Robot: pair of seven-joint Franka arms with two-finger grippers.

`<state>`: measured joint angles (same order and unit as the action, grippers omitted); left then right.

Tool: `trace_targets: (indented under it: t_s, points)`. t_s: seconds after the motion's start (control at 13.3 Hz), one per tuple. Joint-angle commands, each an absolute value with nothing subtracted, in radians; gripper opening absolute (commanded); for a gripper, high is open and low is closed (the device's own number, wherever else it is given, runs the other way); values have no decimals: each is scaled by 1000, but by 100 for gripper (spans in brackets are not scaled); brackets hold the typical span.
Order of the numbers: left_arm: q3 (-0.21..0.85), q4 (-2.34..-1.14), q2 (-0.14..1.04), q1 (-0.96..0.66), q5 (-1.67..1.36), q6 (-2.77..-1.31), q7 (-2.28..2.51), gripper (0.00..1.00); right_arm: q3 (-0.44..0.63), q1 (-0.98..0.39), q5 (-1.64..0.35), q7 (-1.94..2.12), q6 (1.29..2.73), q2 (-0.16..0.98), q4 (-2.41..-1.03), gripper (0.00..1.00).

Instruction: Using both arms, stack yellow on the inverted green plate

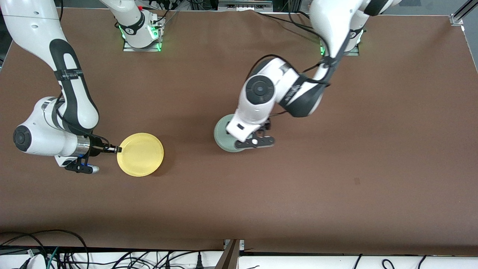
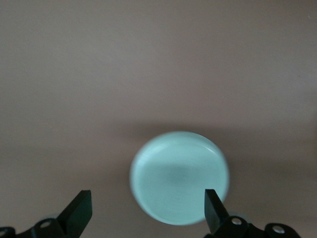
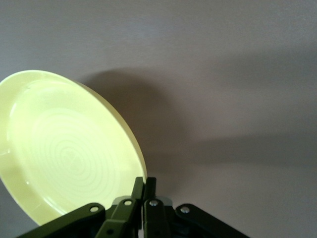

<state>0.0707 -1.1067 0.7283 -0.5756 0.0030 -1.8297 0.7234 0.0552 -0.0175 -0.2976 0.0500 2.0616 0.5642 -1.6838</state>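
The yellow plate (image 1: 140, 154) is held by its rim in my right gripper (image 1: 118, 149), which is shut on it, over the table toward the right arm's end; in the right wrist view the yellow plate (image 3: 69, 153) shows its ringed face, tilted, with the gripper (image 3: 145, 184) pinching its edge. The pale green plate (image 1: 223, 135) lies on the table near the middle, partly hidden under the left arm. My left gripper (image 2: 148, 206) is open above it; the green plate (image 2: 179, 177) shows below and between the fingers (image 2: 79, 210), apart from them.
The brown table (image 1: 336, 179) stretches around both plates. Cables and a rail run along the edge nearest the front camera (image 1: 231, 254). The arm bases (image 1: 141, 33) stand at the farthest edge.
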Motion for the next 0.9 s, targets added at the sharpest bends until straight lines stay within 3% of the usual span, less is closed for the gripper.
trace_targets:
  t_s: [0.0,0.23,0.53,0.83]
  points:
    - [71,-1146,635,-529,93,-1705,615,100,8,-15,-311,46,2028,535,-1689,0]
    - [69,-1147,574,-430,150,-1603,438,100,-66,-15,-313,-27,2028,534,-1689,0]
    - [75,-1150,502,-300,152,-1594,338,100,-146,-52,-313,-216,2058,538,-1689,0]
    - [87,-1401,286,-160,133,-1636,137,100,-146,-182,-314,-346,2124,552,-1697,0]
